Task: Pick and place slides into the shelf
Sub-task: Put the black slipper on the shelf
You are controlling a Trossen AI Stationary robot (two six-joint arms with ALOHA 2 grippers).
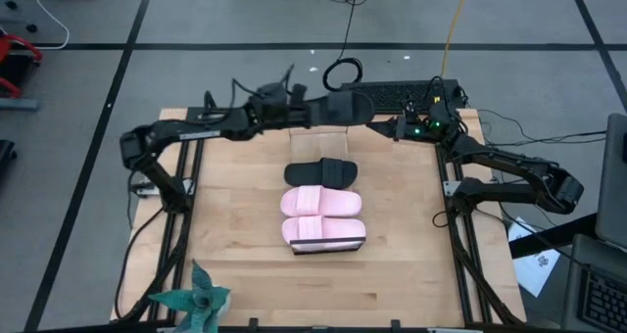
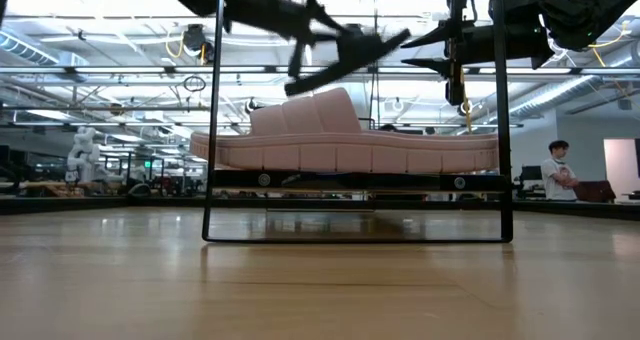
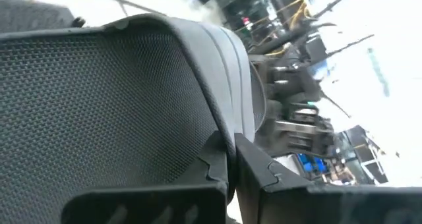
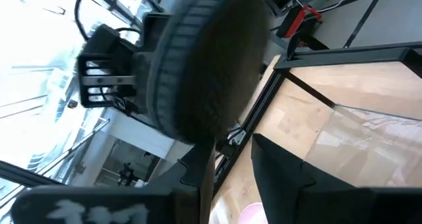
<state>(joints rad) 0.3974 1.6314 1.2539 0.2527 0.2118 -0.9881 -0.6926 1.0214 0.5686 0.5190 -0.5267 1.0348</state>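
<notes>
My left gripper (image 1: 323, 107) reaches from the table's left and is shut on a black slide (image 1: 350, 105), which is held tilted in the air over the table's far part (image 2: 345, 58). My right gripper (image 1: 390, 126) is open just right of that slide; in its wrist view its fingers (image 4: 204, 174) stand by the slide's treaded sole (image 4: 198, 66). On the shelf (image 1: 329, 248) lie another black slide (image 1: 320, 172) and two pale pink slides (image 1: 320, 203) (image 1: 323, 231), side by side on their soles. My left gripper pinches the black slide's side edge (image 3: 227, 128) between its two fingers (image 3: 260, 174), coming level from the table's left. The slide is lifted clear of table and shelf and sits tilted. Whether my right gripper touches the slide's other end cannot be told.
A green pinwheel-like plant (image 1: 192, 300) stands at the table's near left corner. A keyboard (image 1: 402, 92) and cables lie past the far edge. Dark frame rails (image 1: 456, 235) run along both table sides. A person (image 2: 556, 170) stands far behind.
</notes>
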